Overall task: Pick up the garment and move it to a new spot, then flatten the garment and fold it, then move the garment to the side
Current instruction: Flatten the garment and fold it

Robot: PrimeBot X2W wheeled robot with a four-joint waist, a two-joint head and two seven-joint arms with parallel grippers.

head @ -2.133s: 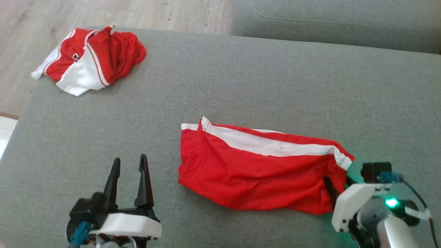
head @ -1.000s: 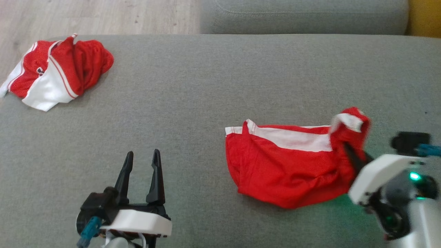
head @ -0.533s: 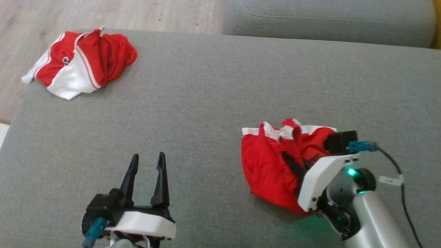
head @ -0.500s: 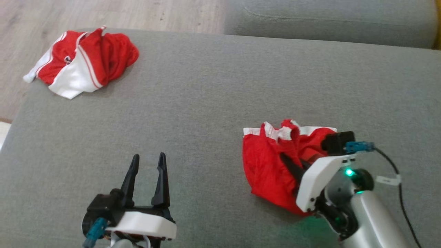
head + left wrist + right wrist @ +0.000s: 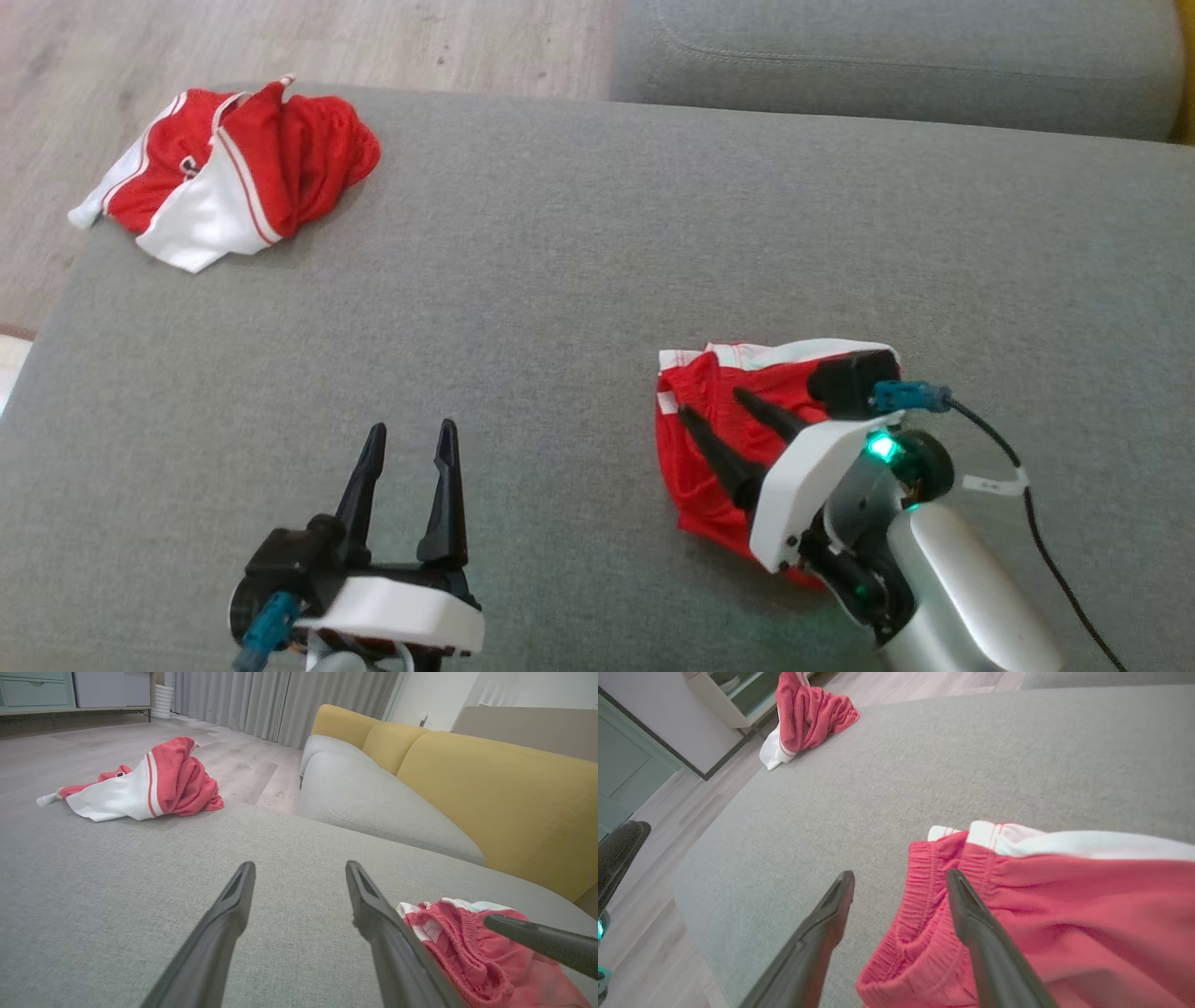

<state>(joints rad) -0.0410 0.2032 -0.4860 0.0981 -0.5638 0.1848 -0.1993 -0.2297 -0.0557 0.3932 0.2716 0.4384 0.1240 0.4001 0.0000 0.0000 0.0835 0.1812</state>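
You can't see the right part of the red shorts [image 5: 683, 478]: the right gripper [image 5: 709, 402] and its wrist cover it.

Garment [image 5: 686, 481]: red shorts with a white side band [image 5: 794, 353] and a gathered elastic waistband [image 5: 924, 891]. Folded over into a compact, rumpled bundle, white band along the far edge. Lies on the grey cushion [image 5: 560, 280], near its front, towards the right.
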